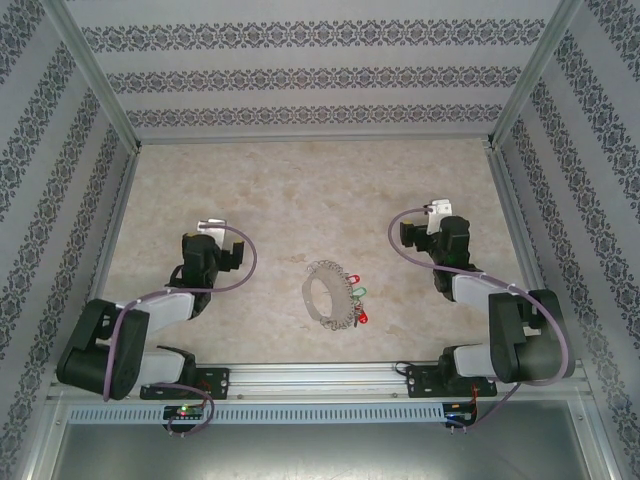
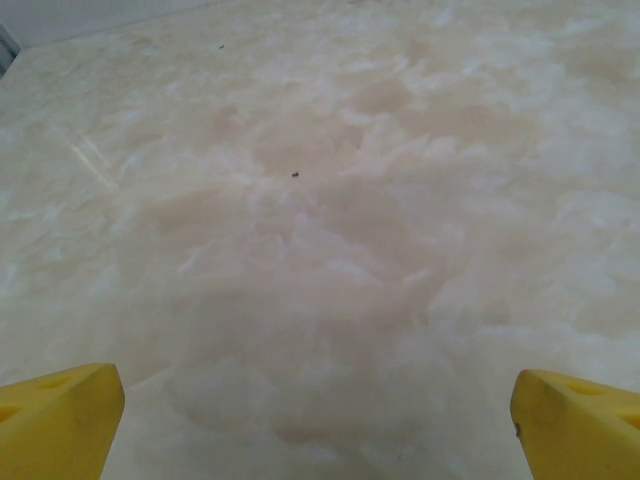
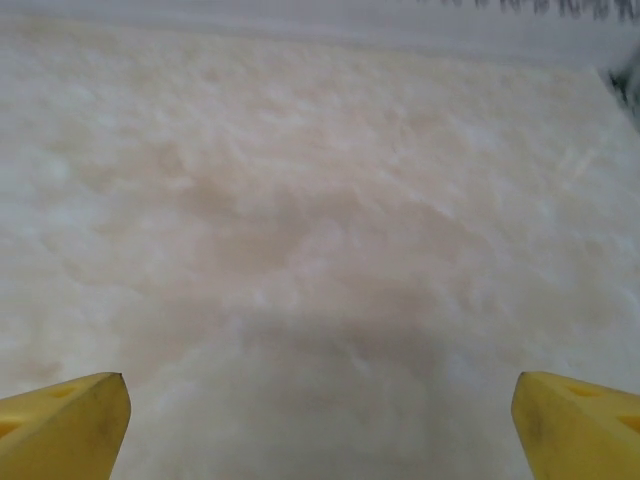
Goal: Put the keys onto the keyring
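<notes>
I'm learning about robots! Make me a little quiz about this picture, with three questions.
1. True or false: the left hand and the right hand are both open and holding nothing.
2. Pick one. Where is the keyring?
A. lying on the table between the two arms
B. gripped in the left hand
C. up against the far wall
3. Fill in the gap: the keys beside the keyring have red and ____ heads.

Key: 1 true; 2 A; 3 green.
</notes>
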Available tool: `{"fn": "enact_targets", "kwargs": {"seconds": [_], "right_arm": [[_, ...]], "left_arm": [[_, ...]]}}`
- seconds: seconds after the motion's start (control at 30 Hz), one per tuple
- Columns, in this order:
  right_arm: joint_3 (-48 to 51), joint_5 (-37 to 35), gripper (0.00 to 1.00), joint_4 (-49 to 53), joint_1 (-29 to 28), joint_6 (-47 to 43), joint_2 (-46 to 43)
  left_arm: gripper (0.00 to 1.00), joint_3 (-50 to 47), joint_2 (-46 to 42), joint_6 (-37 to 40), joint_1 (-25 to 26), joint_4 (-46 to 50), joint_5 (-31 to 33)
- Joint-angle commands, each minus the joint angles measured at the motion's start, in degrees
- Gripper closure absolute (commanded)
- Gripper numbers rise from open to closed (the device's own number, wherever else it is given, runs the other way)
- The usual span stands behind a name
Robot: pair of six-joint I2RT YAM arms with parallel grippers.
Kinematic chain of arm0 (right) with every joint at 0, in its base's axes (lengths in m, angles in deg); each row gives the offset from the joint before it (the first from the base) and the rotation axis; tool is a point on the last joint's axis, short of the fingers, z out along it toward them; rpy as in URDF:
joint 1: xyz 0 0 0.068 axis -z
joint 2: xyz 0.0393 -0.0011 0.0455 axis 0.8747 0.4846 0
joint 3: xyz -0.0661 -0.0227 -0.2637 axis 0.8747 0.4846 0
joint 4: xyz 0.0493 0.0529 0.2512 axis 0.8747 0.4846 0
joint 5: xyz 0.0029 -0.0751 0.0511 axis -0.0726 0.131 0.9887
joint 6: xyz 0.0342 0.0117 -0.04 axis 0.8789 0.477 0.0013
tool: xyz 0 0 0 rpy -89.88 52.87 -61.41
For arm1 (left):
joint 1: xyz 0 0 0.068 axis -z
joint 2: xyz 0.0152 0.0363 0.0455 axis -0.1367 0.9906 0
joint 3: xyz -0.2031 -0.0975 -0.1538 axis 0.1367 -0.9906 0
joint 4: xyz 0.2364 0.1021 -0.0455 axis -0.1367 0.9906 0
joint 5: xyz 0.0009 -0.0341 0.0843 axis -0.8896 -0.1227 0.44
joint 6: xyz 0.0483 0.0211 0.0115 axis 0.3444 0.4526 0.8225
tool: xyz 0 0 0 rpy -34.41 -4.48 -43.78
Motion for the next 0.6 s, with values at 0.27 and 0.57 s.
{"fn": "enact_targets", "kwargs": {"seconds": [0.27, 0.57], "right_arm": [[3.34, -1.64, 0.02, -22.57, 0.28, 2.04, 9.71], [1.41, -9.34, 0.02, -14.70, 0.94, 5.49, 8.20]], "left_arm": [[0.00, 2.87, 10.25, -0.62, -10.37, -14.35, -15.92], [0.00, 4.98, 13.81, -3.64, -11.77, -13.58, -12.58]]}}
